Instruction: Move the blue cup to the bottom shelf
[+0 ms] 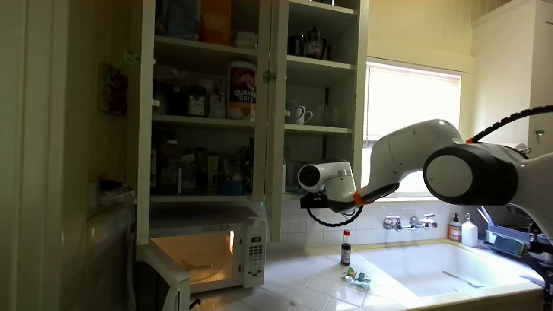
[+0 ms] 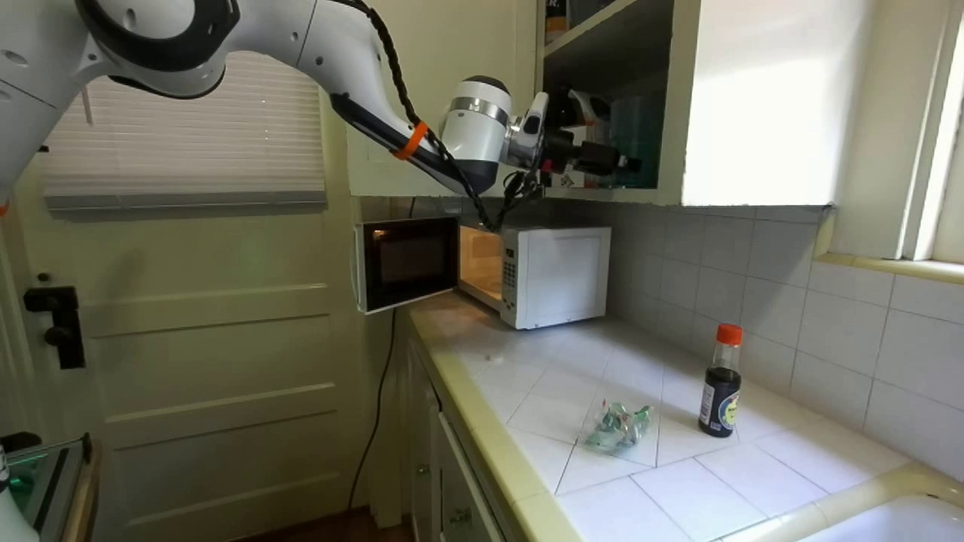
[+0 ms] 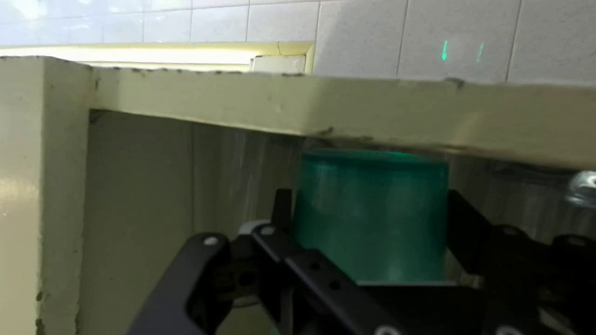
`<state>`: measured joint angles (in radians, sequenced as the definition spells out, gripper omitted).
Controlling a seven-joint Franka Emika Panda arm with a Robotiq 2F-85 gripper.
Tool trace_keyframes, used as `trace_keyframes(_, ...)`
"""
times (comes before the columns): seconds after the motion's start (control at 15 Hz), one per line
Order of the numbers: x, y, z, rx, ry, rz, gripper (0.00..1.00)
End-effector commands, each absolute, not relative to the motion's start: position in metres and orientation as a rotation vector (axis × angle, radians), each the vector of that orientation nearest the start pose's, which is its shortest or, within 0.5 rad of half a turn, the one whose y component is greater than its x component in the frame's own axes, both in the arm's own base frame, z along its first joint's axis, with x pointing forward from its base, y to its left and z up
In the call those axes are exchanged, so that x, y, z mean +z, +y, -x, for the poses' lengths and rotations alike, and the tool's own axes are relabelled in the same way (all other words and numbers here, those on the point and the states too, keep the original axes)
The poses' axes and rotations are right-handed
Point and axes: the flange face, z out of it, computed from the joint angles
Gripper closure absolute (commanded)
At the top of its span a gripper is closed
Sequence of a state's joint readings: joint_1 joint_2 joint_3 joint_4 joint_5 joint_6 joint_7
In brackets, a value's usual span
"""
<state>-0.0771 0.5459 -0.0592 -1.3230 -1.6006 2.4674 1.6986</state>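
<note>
The cup (image 3: 372, 223), smooth and deep teal, darker at one end, is near the front edge of the bottom shelf (image 3: 270, 100). The gripper (image 3: 369, 204) stands wide, a finger at each side of it; whether they squeeze it I cannot tell.

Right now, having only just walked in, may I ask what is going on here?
A robot arm extends into the cupboard, with its fingers on either side of a blue-green cup, apparently closed on it. The cup is at the bottom shelf, but I cannot tell whether it rests on the board. Elsewhere, the microwave stands open, and a red-capped bottle is on the counter.
</note>
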Motion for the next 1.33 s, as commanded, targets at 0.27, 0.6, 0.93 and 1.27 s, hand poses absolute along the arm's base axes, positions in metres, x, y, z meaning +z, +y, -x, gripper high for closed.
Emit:
trace_keyframes(0.27,0.482,-0.084,-0.756,1.533,-0.732,-1.946,0.00)
trace_keyframes(0.6,0.488,-0.076,-0.744,1.557,-0.759,-1.932,0.00)
trace_keyframes(0.93,0.491,-0.072,-0.724,1.561,-0.794,-1.929,0.00)
trace_keyframes(1.27,0.487,-0.070,-0.705,1.501,-0.827,-1.949,0.00)
